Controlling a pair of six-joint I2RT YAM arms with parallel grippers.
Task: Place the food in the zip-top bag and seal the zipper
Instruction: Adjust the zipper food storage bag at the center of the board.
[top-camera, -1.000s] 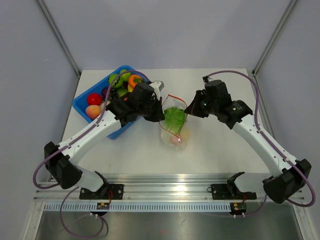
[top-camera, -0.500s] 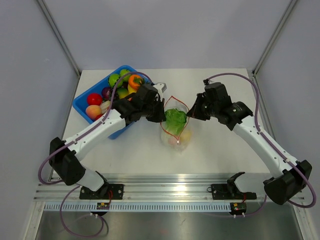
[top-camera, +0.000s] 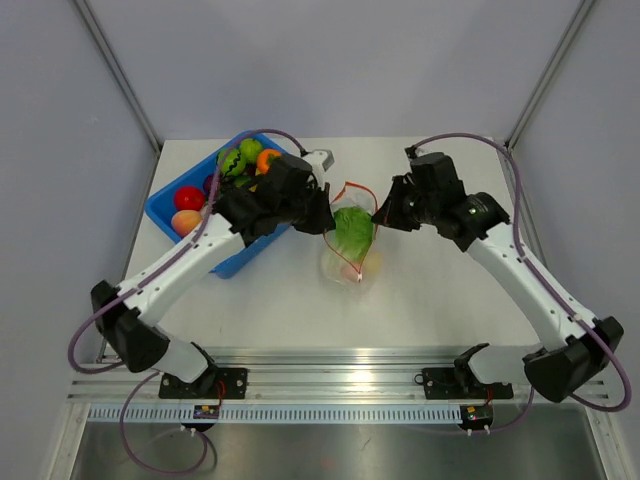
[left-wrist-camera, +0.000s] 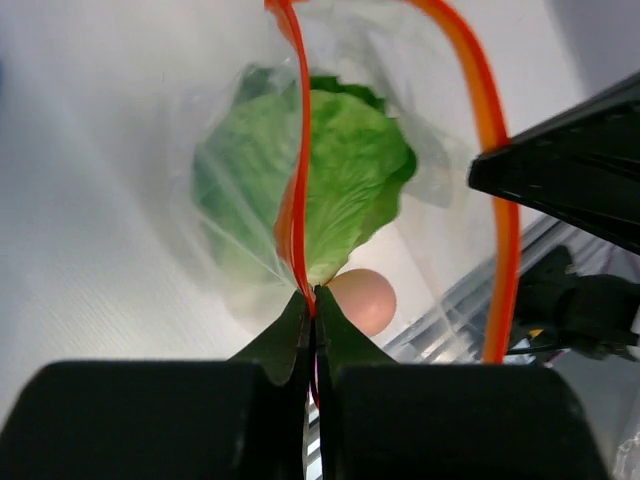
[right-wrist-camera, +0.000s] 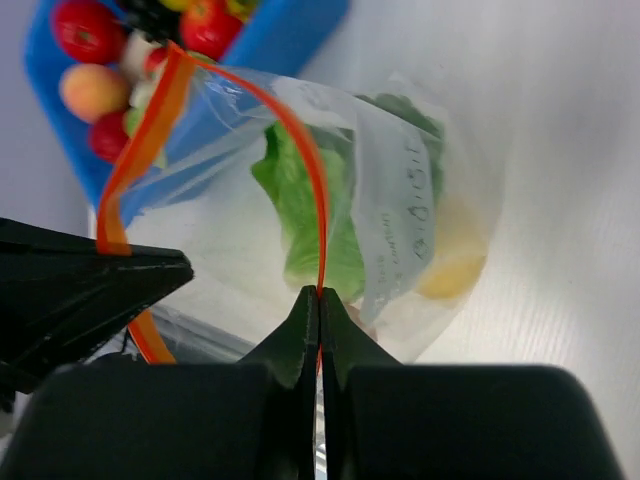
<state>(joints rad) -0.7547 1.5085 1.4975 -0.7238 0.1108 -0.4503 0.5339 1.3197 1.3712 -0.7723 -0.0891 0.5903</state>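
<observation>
The clear zip-top bag (top-camera: 352, 258) hangs mouth-up at the table's middle, held between both arms. Inside it are green lettuce (left-wrist-camera: 345, 165), a peach-coloured piece (left-wrist-camera: 366, 300) and a yellow piece (right-wrist-camera: 450, 276). My left gripper (left-wrist-camera: 313, 296) is shut on one side of the red-orange zipper (left-wrist-camera: 293, 150). My right gripper (right-wrist-camera: 319, 293) is shut on the opposite side of the zipper (right-wrist-camera: 320, 210). The two strips bow apart, so the mouth stands open. More food (top-camera: 188, 197) lies in the blue bin.
The blue bin (top-camera: 160, 213) stands at the back left, right beside my left arm, holding red, green and orange pieces. Frame posts rise at both back corners. A metal rail runs along the near edge.
Both grippers have risen slightly, carrying the bag's mouth with them. The bag hangs a little higher. Both grips are unchanged.
</observation>
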